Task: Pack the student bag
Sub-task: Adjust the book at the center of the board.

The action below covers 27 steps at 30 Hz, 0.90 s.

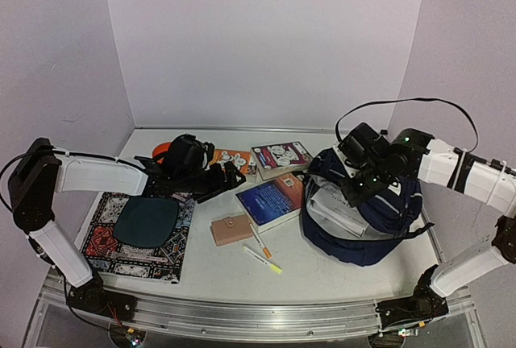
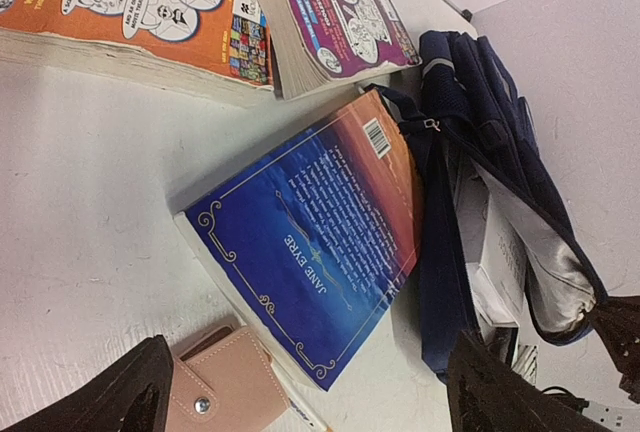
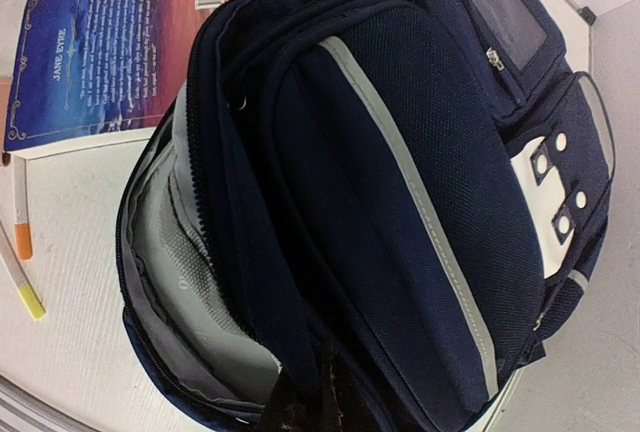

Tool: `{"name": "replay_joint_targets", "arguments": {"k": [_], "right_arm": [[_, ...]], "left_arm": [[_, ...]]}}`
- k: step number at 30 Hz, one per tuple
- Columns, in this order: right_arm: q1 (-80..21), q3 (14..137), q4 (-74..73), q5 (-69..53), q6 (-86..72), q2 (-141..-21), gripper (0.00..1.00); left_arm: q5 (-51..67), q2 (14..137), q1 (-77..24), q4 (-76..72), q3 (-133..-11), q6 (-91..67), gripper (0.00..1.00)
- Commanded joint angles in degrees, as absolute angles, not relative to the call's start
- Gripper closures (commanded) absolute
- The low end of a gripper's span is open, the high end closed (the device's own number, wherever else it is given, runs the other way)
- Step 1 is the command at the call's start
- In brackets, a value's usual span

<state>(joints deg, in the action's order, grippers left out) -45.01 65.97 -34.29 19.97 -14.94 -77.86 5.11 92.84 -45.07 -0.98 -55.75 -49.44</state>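
The student bag (image 1: 379, 223), navy with grey stripes, lies at the right with its main compartment unzipped and its grey lining (image 3: 165, 262) showing. A white item (image 2: 492, 262) sits inside. My right gripper (image 1: 360, 187) is over the bag's top. In the right wrist view my right gripper (image 3: 322, 407) is shut on a fold of the student bag (image 3: 400, 202) at the mouth's edge. My left gripper (image 1: 224, 177) hovers open left of the blue "Jane Eyre" book (image 2: 310, 242), which lies flat against the student bag (image 2: 470, 152). Nothing is between my left gripper's (image 2: 310, 414) fingers.
An orange book (image 1: 232, 159) and a purple book (image 1: 280, 156) lie at the back. A pink wallet (image 1: 231, 228), an orange-tipped pen (image 1: 260, 242) and a yellow-tipped pen (image 1: 264, 259) lie mid-table. A patterned mat (image 1: 161, 263) with a dark oval case (image 1: 145, 219) lies front left.
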Motion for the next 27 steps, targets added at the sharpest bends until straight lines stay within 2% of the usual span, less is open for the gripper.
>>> {"name": "replay_joint_targets", "arguments": {"k": [1, 8, 13, 18, 27], "right_arm": [[-44.38, 63.69, -33.98, 18.73, -16.42, -79.08, 0.87], [-44.39, 67.69, -29.87, 9.70, -16.60, -79.32, 0.64], [-44.39, 72.84, -21.86, -4.93, -17.84, -81.75, 0.48], [-44.38, 72.83, -13.40, -11.33, -22.57, -87.45, 0.46], [-44.31, 63.85, 1.84, -8.64, -41.58, -93.65, 0.41]], "left_arm": [[9.44, 95.40, -43.85, -0.72, -57.34, -48.02, 0.03], [13.79, 101.07, -41.38, -0.35, -61.13, -46.80, 0.04], [15.10, 103.69, -40.89, -0.35, -63.33, -45.72, 0.05], [15.85, 105.87, -40.04, 0.03, -64.88, -44.63, 0.07], [14.54, 111.33, -38.59, 4.90, -72.29, -35.35, 0.07]]}}
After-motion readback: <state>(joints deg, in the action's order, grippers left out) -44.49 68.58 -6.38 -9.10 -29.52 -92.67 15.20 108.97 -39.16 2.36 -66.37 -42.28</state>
